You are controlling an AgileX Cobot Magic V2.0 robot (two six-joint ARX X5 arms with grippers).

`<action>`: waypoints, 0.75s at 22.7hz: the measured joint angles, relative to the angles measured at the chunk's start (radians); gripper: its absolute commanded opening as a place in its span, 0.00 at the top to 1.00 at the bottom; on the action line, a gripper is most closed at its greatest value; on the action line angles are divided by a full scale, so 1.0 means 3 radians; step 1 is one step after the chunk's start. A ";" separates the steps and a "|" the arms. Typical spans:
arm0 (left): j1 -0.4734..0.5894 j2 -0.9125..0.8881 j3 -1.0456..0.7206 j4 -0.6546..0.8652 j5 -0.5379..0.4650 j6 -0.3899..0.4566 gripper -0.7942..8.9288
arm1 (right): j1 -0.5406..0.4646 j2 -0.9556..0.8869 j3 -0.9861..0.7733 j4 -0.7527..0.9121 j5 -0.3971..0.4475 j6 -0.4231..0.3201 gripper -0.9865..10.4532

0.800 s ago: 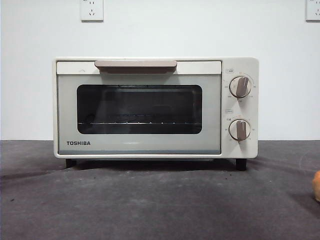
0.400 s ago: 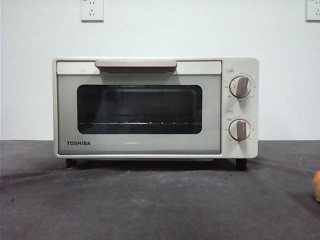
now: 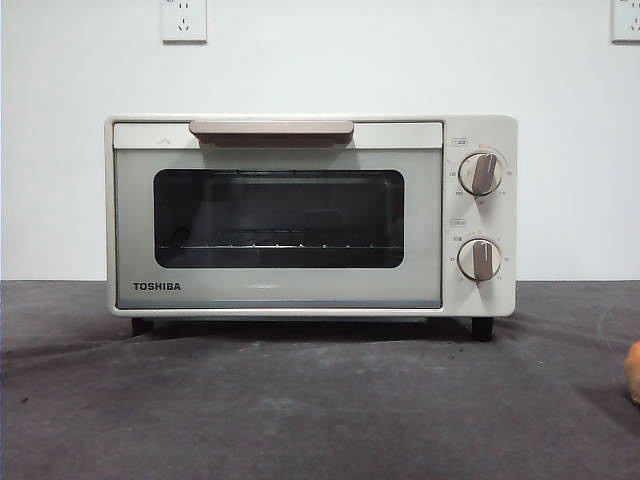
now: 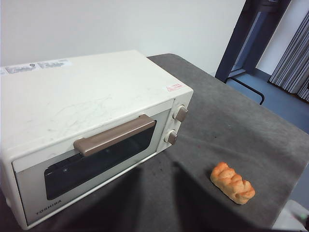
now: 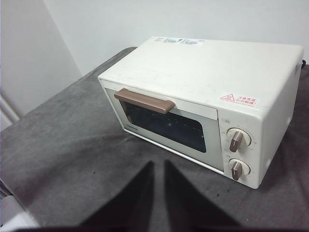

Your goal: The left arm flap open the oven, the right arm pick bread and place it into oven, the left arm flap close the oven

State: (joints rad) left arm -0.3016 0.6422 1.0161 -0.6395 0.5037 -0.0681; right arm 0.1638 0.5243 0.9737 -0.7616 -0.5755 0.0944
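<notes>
From the front view, I saw the oven [image 3: 310, 215] shut on the grey desk [image 3: 300, 410], its handle [image 3: 271, 129] untouched, so I judged nothing of the task was done: opening, loading and closing were all left. TOSHIBA was printed at the door's 7 o'clock corner. Two knobs [image 3: 481, 216] stood at 3 o'clock of the window, and a sliver of the bread [image 3: 633, 372] showed at the frame's 4 o'clock edge. No arm was in sight.

From the left wrist view, the bread [image 4: 232, 182] lay on the desk well apart from the oven, off its knob end. The left claw showed only as shadow, so I could not tell its state.

From the right wrist view, a red warning sticker [image 5: 238, 100] sat on the oven top, too small to read. The right claw likewise was only shadow; I could not tell.
</notes>
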 measured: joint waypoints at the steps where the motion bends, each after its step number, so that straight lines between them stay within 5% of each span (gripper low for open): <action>1: 0.0000 0.0014 0.0000 0.0000 0.0000 0.0000 0.53 | 0.0000 0.0000 0.0000 0.0000 0.0000 0.0001 0.70; 7: 0.0000 0.0027 0.0000 0.0000 0.0000 0.0009 0.40 | 0.0000 0.0000 0.0000 -0.0024 0.0000 0.0069 0.46; 17: -0.0011 0.0085 0.0000 0.0000 0.0000 0.0008 0.40 | 0.0000 0.0011 0.0000 -0.0319 0.0019 0.0149 0.45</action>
State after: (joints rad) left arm -0.3050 0.6678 1.0161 -0.6395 0.5037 -0.0658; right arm 0.1638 0.5278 0.9737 -0.8574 -0.5697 0.1390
